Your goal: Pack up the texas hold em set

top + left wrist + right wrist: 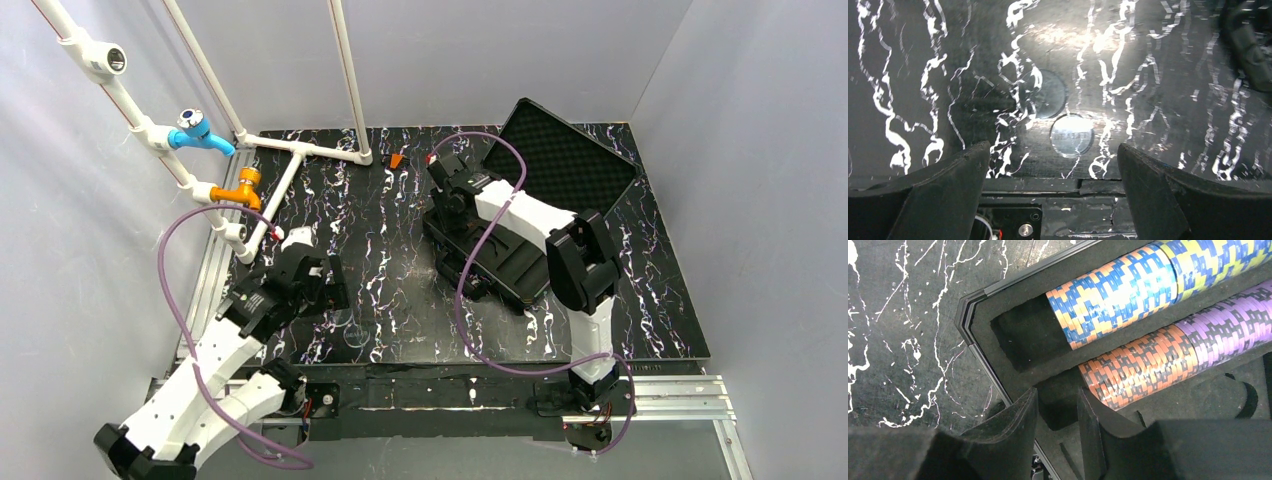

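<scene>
The black case (500,262) lies open right of the table's centre, its egg-crate foam lid (562,160) tilted up at the back. In the right wrist view, chip stacks lie on their sides in the tray's grooves: blue-orange (1113,295), yellow-blue (1218,260), orange-black (1143,367) and purple (1233,325). My right gripper (1058,400) hovers over the tray's corner (978,310), its jaws a narrow gap apart and empty; it also shows in the top view (450,190). My left gripper (1053,155) is wide open and empty over the bare table at front left (320,285).
A small orange piece (397,160) lies at the back centre. A white pipe frame (290,165) with blue (200,132) and orange (240,190) fittings stands at the back left. Two round marks (1072,135) show on the table near its front edge (1098,186).
</scene>
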Available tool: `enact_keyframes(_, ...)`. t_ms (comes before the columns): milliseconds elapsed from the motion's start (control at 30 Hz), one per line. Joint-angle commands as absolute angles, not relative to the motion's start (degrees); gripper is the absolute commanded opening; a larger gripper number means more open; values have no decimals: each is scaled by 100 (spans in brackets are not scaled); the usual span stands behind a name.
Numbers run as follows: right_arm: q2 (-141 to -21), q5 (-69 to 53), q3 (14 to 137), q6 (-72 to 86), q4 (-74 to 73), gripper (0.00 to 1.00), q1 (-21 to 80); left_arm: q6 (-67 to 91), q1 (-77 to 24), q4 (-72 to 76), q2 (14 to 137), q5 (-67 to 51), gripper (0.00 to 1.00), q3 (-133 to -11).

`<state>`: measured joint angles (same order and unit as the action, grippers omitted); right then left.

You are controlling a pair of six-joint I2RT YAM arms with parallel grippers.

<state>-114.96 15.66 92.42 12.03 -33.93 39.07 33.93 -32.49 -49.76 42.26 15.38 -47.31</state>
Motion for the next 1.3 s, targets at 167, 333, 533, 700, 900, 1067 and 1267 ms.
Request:
enact_keyframes(167,-10551,1526,9039,1148,-3268,45,3683,4403,-3281,-5491,5244,2241,98,-4633)
enact_keyframes(333,-10167,1411,8790,1223,-3211,45,3683,4483,-3270,-5264,5451,2225,98,-4483)
enact_keyframes(533,-9671,1248,8370,1334,-2986,50,3683,4471,-3195,-4785,5793,1958,98,-4245)
enact_keyframes(700,-9266,1335,8044,1370,-2791,65,3680,4293,-3022,-4443,6068,1789,98,-4184)
enact_keyframes(900,-8735,1480,7740,1347,-2572,81,3683,4107,-2653,-4029,6364,1452,95,-4005)
enact_keyframes(1067,-8515,1529,7614,1286,-2545,83,3683,4058,-2421,-3779,6549,1237,91,-3875)
enact_keyframes(1267,-8456,1496,7563,1274,-2595,83,3683,4069,-2334,-3488,6799,1059,86,-3728)
